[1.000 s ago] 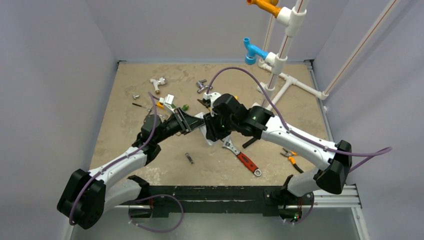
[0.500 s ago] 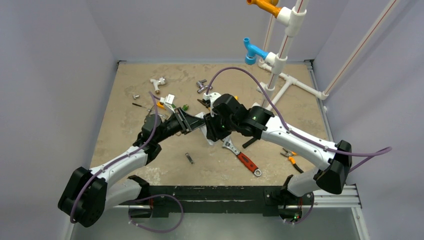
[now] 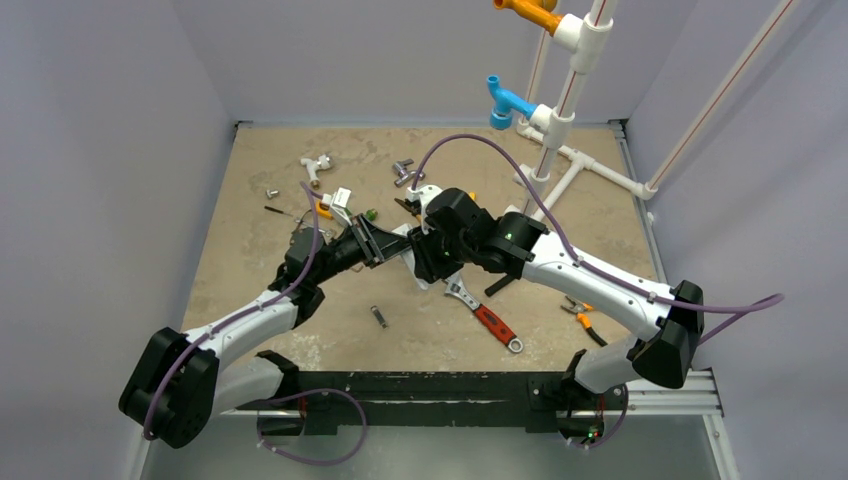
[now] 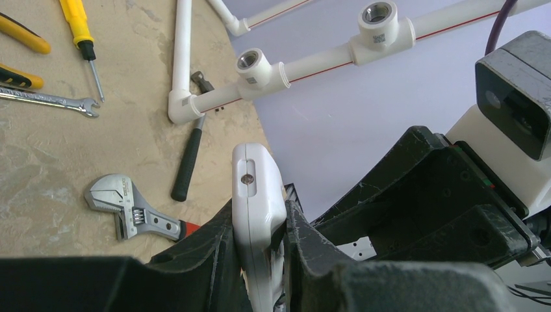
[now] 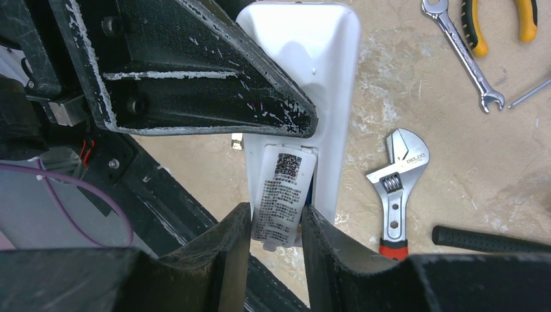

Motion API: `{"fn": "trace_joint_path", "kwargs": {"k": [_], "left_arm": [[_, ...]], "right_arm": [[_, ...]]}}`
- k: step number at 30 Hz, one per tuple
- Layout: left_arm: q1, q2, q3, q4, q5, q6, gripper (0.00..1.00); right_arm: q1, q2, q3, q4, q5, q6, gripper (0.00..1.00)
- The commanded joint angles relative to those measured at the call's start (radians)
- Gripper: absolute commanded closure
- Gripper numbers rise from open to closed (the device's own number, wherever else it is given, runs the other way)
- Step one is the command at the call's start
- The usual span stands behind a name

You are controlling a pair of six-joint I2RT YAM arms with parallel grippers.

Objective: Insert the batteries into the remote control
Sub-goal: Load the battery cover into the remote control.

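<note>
**A:** Where is the remote control now?

**B:** The remote control (image 5: 312, 58) is lifted off the surface (image 3: 240, 260). In the top view it hangs up and to the left of the red-handled adjustable wrench (image 5: 395, 188), close to the head of the wrench. Its back side faces the right wrist camera.

**A:** Which arm carries it?

**B:** The left pincer (image 4: 258, 214) is clamped on it. One black finger presses on each broad face, and the narrow end of the remote stands out past the fingertips.

**A:** And the other pincer?

**B:** The right pincer (image 5: 276, 218) is closed on the battery cover (image 5: 282, 188). This is a small white lid with a QR code and printed text on it. One finger touches each long edge of the lid. The lid lies over the back of the remote, slightly tilted, on the side of the remote away from the wrench.

**A:** Do you see the cells?

**B:** Only a thin blue strip (image 5: 312, 188) shows, at the edge of the cover nearer the wrench. I cannot tell whether it is a battery.

**A:** And the wrench itself?

**B:** It lies flat on the surface and touches neither pincer.
</note>
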Motion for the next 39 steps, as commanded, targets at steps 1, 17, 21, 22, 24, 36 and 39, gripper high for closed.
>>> {"fn": "trace_joint_path", "kwargs": {"k": [1, 17, 21, 22, 24, 36, 39], "left_arm": [[-0.009, -0.014, -0.005, 0.113, 0.079, -0.037, 1.00], [-0.008, -0.015, -0.005, 0.114, 0.089, -0.036, 1.00], [-0.009, -0.015, -0.004, 0.114, 0.089, -0.036, 1.00], [-0.009, -0.014, -0.004, 0.114, 0.089, -0.036, 1.00], [-0.009, -0.015, -0.005, 0.114, 0.090, -0.036, 1.00], [-0.009, -0.013, -0.008, 0.111, 0.096, -0.022, 1.00], [-0.009, -0.019, -0.008, 0.104, 0.100, -0.014, 1.00]], "right_arm": [[-0.005, -0.010, 0.025, -0.008, 0.069, -0.042, 0.68], [-0.005, -0.025, 0.036, -0.013, 0.079, -0.056, 0.71], [-0.005, -0.032, 0.035, -0.011, 0.085, -0.055, 0.71], [-0.005, -0.031, 0.036, -0.012, 0.086, -0.055, 0.72], [-0.005, -0.032, 0.036, -0.013, 0.086, -0.054, 0.72], [-0.005, -0.035, 0.068, -0.036, 0.074, -0.058, 0.74], [-0.005, -0.033, 0.075, -0.043, 0.073, -0.061, 0.74]]}}
